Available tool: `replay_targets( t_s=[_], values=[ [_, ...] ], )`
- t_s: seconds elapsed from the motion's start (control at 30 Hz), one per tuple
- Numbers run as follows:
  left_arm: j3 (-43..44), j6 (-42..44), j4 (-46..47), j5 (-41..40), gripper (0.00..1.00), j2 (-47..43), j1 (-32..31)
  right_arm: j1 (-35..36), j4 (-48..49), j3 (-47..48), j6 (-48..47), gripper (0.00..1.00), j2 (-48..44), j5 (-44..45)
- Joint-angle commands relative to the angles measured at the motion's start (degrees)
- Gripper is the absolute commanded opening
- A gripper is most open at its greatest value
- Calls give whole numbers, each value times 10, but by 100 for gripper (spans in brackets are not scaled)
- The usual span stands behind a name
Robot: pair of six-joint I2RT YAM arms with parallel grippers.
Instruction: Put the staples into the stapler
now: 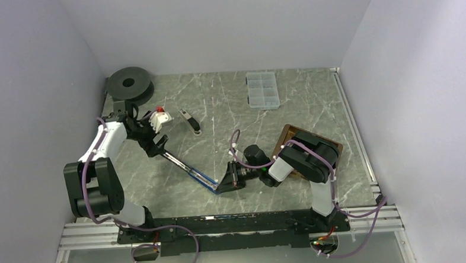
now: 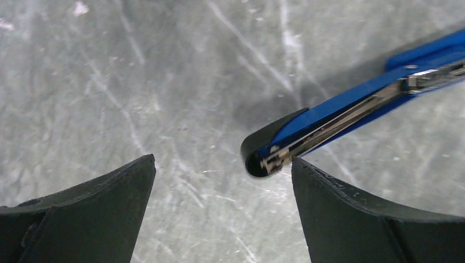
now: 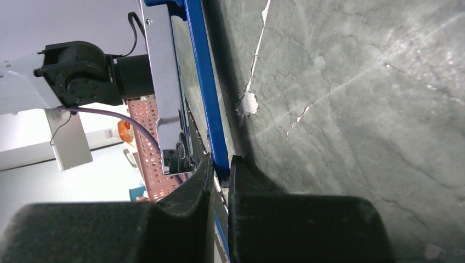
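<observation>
Right fingers (image 3: 241, 186) clamp tight on the edge of the blue stapler (image 3: 203, 82), which lies opened out on the worktop (image 2: 164, 82); its far tip sits at the tips of the wide-spread left fingers (image 2: 323, 197); staples cannot be made out

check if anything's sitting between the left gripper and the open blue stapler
Nothing visible does. The left gripper is open, and the stapler tip lies just ahead of one finger, with only table showing between them. The right gripper is shut on the stapler's other end.
</observation>
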Motion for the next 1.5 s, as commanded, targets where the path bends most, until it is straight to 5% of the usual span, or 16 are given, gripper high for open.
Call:
replay_targets(
  t_s=[0.0, 0.27, 0.4, 0.67, 0.87, 1.17, 1.33, 1.47],
  values=[
    [-10, -38, 96, -74, 99, 12, -15, 6, -113, -30, 11, 0, 34, 59],
    [-24, -62, 96, -73, 99, -6, -46, 10, -99, -36, 8, 2, 41, 63],
    [-14, -66, 50, -53, 99, -20, -52, 19, -132, -36, -10, 32, 17, 92],
    [-72, -40, 75, -106, 99, -27, -65, 60, -242, -24, -55, 52, -53, 181],
    [-78, -60, 107, -116, 99, -21, -95, 86, -268, -19, -69, 52, -50, 216],
    [-1, -143, 17, -58, 99, -55, -149, 112, -311, -22, -90, 44, -78, 290],
    [41, -217, -3, -52, 99, -57, -110, 121, -458, 33, -145, 54, -208, 381],
    [125, -280, -42, -84, 99, -22, -76, 133, -546, 129, -186, 67, -227, 426]
  ],
)
